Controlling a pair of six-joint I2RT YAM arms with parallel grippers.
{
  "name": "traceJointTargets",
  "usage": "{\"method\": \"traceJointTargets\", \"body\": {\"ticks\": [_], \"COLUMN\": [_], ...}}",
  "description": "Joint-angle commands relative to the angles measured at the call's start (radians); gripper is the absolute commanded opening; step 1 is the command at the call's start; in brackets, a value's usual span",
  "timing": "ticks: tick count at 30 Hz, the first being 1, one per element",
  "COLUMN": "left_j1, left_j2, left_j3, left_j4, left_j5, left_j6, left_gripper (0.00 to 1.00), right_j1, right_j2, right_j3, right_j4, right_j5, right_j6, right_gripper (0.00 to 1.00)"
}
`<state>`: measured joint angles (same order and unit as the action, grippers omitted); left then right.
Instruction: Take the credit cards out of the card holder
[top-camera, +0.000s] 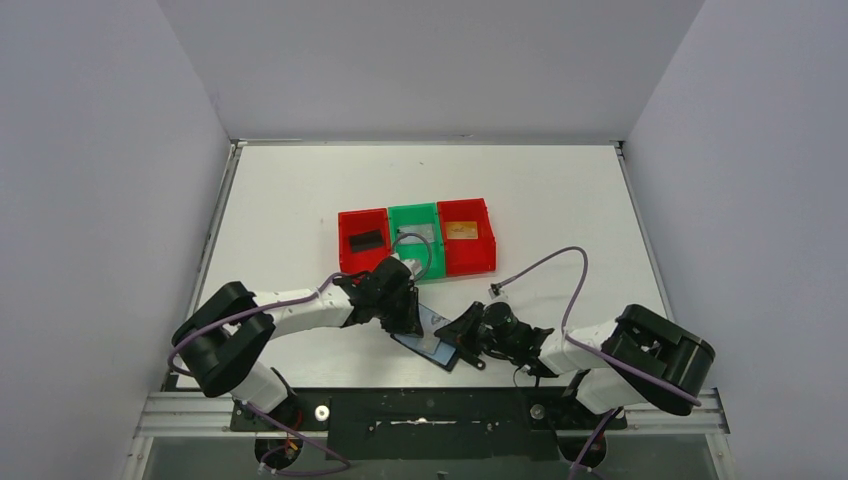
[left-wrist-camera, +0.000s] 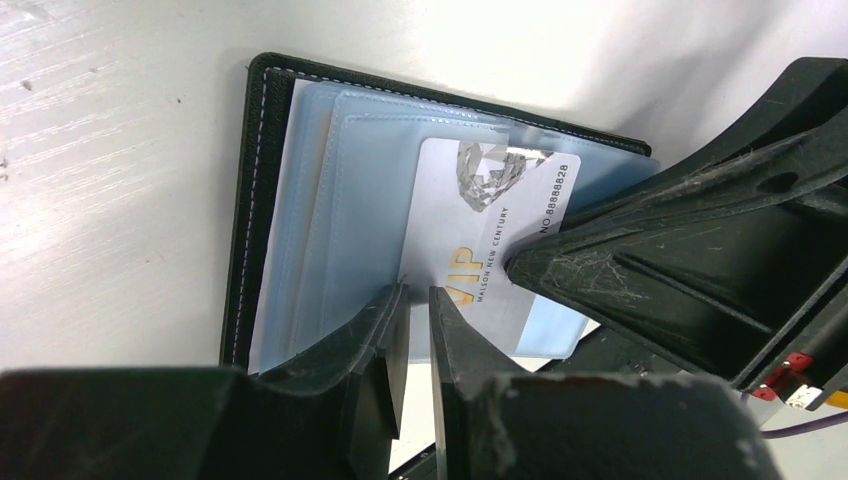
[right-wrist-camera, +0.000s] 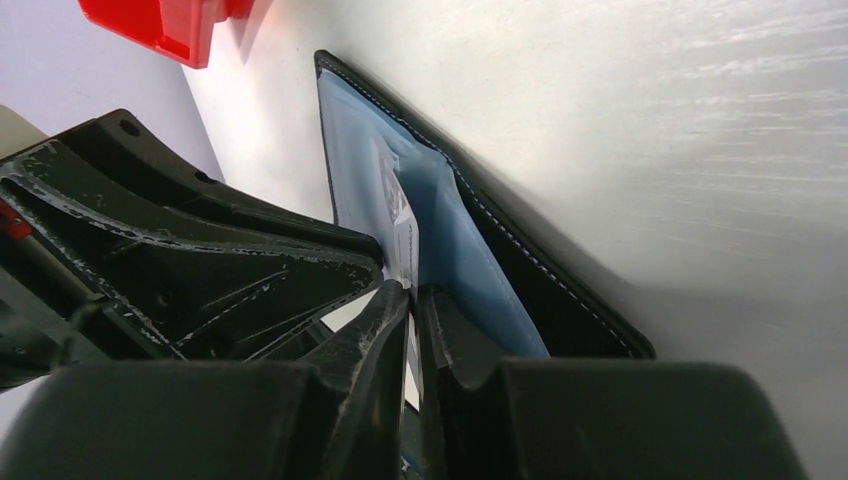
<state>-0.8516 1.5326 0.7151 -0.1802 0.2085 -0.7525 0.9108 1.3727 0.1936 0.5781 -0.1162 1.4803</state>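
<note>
The black card holder lies open on the table near the front, blue-grey pockets up. A silver-white card marked VIP sticks partway out of a pocket. My right gripper is shut on this card's edge; its fingers reach in from the right in the left wrist view. My left gripper is all but shut, with its tips on the holder at the card's lower edge and nothing between them. A black card and an orange-gold card lie in the red bins.
Three bins stand in a row behind the holder: red, green, red. The left arm's cable loops over the green bin. A purple cable runs from the right arm across the table. Both grippers crowd the holder.
</note>
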Motion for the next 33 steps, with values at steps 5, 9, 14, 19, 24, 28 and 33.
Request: {"method": "traceJointTargets", "body": {"ticks": [5, 9, 14, 19, 24, 28, 33], "left_j1": [-0.001, -0.001, -0.002, -0.002, -0.002, -0.003, -0.001], "left_j2": [-0.028, -0.026, -0.015, -0.011, -0.012, -0.017, -0.025], "left_j3": [-0.017, -0.016, -0.014, -0.016, -0.018, -0.020, -0.018], "left_j4": [-0.052, -0.049, -0.035, -0.032, -0.032, -0.039, -0.044], "left_j5": [-0.074, -0.078, -0.064, -0.054, -0.049, -0.059, -0.069], "left_j6": [0.004, 0.001, 0.001, 0.003, 0.005, 0.005, 0.002], "left_gripper": [0.15, 0.15, 0.15, 0.14, 0.14, 0.14, 0.14], "right_j1": [0.014, 0.006, 0.001, 0.003, 0.004, 0.008, 0.010], "right_j2": [-0.084, -0.136, -0.110, -0.053, -0.009, -0.023, -0.106], "right_j3": [-0.038, -0.040, -0.020, 0.012, 0.016, 0.007, -0.016], "right_j4": [-0.023, -0.091, -0.077, -0.036, 0.057, 0.035, -0.033], "right_j5": [0.036, 0.032, 0.018, 0.033, 0.037, 0.041, 0.053], "right_j6": [0.022, 0.010, -0.003, 0.001, 0.014, 0.018, 0.021], "right_gripper": [0.08, 0.13, 0.17, 0.26, 0.21, 0.12, 0.27]}}
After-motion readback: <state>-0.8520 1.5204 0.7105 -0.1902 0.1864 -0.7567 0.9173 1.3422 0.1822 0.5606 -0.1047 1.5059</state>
